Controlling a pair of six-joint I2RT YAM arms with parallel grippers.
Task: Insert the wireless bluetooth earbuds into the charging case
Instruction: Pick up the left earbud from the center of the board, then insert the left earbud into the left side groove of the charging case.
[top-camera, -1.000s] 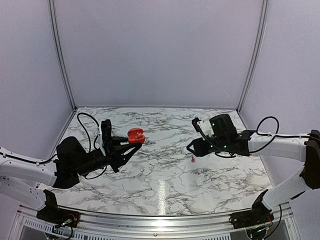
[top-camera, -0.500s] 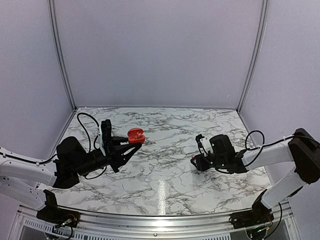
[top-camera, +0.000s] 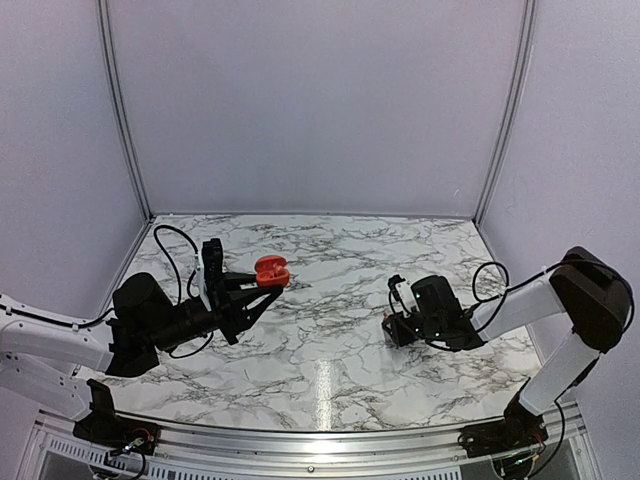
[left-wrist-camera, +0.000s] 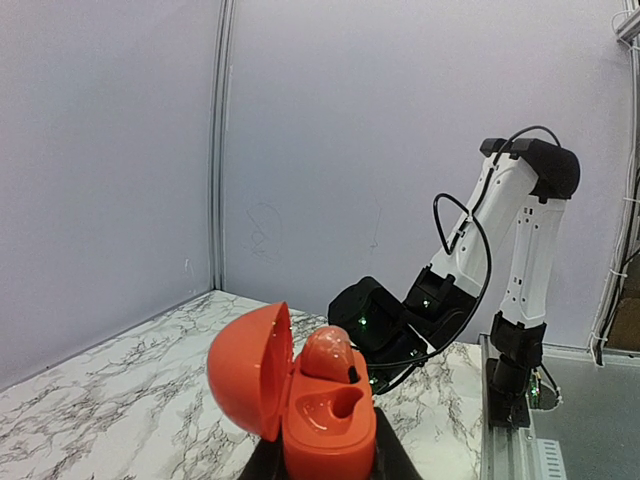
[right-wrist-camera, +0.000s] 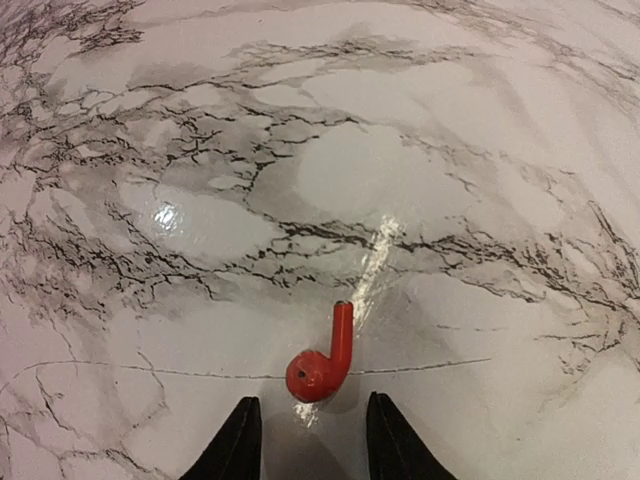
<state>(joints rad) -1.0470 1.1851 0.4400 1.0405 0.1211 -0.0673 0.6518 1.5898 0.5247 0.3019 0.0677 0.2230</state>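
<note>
Though glossy, marbled table (top-camera: 330, 300), lilac walls (top-camera: 320, 100).

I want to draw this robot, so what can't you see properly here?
- Top view: the right gripper almost hides the small red curved plastic earbud.
- Left wrist view: the bottom edge cuts off the left gripper holding the round red plastic case.

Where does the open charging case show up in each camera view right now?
Top external: the charging case sits left of centre, gripped by the left tool.
Left wrist: bottom centre, lid swung open to the left, one earbud seated inside.
Right wrist: not in it.
Shared landmark: the marble table, seen in all three views.
</note>
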